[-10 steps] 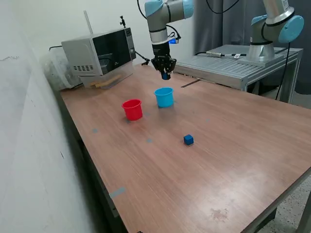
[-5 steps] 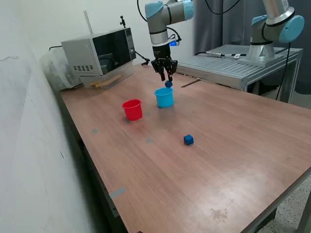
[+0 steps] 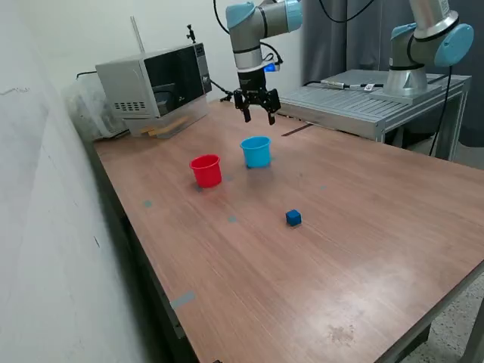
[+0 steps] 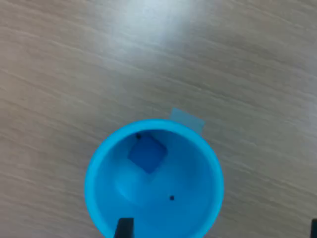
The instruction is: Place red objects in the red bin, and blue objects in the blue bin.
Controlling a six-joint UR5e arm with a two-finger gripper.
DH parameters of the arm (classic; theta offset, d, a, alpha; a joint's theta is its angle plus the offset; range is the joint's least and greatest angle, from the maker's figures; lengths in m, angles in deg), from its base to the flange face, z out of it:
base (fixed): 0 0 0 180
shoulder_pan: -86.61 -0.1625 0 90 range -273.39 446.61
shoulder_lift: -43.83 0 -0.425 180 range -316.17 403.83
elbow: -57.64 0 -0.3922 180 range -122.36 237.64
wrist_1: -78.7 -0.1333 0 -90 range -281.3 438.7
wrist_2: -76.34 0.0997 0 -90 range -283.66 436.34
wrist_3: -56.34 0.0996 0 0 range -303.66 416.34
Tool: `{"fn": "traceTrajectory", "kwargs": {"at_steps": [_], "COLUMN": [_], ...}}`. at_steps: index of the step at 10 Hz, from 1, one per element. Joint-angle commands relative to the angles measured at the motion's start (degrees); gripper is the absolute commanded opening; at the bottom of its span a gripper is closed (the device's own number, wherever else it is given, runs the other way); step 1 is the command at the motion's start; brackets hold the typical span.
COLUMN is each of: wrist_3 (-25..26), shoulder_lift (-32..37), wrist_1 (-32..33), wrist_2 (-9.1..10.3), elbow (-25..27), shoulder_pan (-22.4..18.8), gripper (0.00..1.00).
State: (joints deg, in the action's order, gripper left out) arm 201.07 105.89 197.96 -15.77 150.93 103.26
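A: Exterior view, nearest you first: one dark blue cube (image 3: 293, 218) is lying loose on the table (image 3: 363, 249), well apart from both cups; you are looking at the only cube left out in the open.

B: And behind it?

A: You are seeing the red cup (image 3: 206, 170) and the light blue cup (image 3: 255, 151) standing upright near each other, the red one toward the exterior view's left; above and just behind the blue cup the gripper (image 3: 257, 115) is hanging with its fingers spread wide, holding nothing; farthest back a microwave (image 3: 155, 87) is sitting by the wall.

B: How far along am I?

A: The wrist view is showing one blue cube (image 4: 147, 154) lying inside the blue cup (image 4: 153, 181); so you are counting two blue cubes, one binned and one waiting; I judge the blue half to be halfway done.

B: The red ones?

A: You are seeing no red cube on the table; whether any is lying inside the red cup, I cannot tell; two cups, one arm working.
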Motion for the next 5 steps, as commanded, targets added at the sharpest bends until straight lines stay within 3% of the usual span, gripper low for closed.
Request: {"fn": "traceTrajectory", "kwargs": {"at_steps": [1, 2, 5], "wrist_3": [-2.0, -5.4, -5.9], "shoulder_lift": [2.6, 4.7, 5.9], "wrist_1": [0.0, 0.0, 0.0], "wrist_2": [0.44, 0.61, 1.14], "elbow": [1.9, 4.1, 4.9], "shoulder_pan": [-3.7, -9.0, -23.5], "gripper": [1.0, 1.0, 1.0]}}
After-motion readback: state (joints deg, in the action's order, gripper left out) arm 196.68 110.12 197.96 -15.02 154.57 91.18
